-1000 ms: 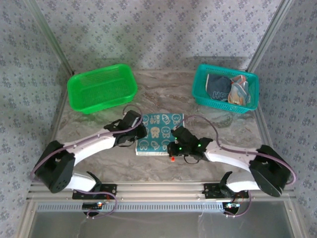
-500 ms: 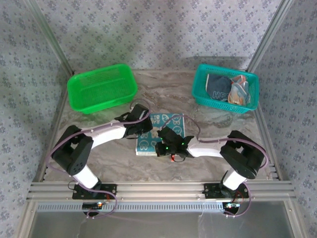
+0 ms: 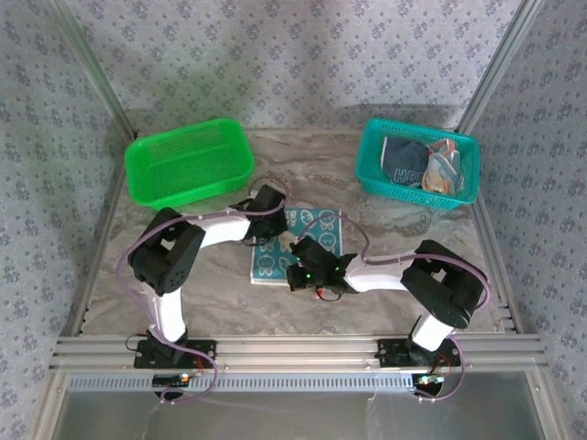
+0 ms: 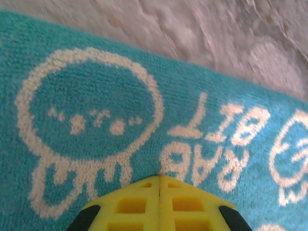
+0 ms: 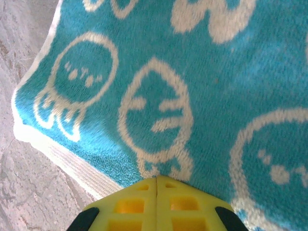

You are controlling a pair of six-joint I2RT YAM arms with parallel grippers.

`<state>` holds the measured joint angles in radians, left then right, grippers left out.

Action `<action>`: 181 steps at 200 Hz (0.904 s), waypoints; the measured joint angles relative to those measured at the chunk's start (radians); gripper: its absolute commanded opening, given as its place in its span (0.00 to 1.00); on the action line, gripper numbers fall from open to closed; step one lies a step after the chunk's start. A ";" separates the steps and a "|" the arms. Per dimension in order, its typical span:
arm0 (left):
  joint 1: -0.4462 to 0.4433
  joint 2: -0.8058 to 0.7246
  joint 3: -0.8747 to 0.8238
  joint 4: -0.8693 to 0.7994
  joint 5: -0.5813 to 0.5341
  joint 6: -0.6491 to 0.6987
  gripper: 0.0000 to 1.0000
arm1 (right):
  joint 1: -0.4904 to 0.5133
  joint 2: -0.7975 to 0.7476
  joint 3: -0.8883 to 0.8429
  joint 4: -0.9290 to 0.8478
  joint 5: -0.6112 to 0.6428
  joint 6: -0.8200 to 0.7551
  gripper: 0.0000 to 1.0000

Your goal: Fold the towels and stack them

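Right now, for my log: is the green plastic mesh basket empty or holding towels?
Empty: the green plastic mesh basket shows a bare floor.

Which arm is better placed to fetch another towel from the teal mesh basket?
Right, likely: the teal plastic mesh basket sits on its side. The left gripper and right gripper, both shut, are over the teal cartoon-print towel.

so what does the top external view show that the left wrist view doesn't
The top external view takes in the green basket, the teal basket holding crumpled towels, and the left arm and right arm. The left wrist view comes close enough to read RAB BIT lettering, with the shut yellow left pincer at the bottom edge. Both have the teal towel lying on the marbled table.
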<state>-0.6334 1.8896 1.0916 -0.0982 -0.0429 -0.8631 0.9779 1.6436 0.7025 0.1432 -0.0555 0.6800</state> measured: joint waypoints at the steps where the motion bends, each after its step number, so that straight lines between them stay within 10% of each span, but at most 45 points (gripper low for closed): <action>1: 0.002 0.002 0.002 -0.001 0.000 0.001 0.03 | 0.000 0.000 0.000 0.000 0.000 0.000 0.00; 120: 0.051 -0.039 0.069 -0.079 0.002 0.097 0.08 | -0.011 -0.050 -0.023 -0.043 -0.009 -0.011 0.07; 181: 0.048 -0.095 0.071 -0.108 0.020 0.148 0.06 | -0.178 -0.144 0.089 -0.200 0.010 -0.082 0.08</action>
<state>-0.5854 1.7947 1.1625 -0.2066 -0.0231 -0.7147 0.8001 1.4998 0.7918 -0.0570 -0.0452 0.5980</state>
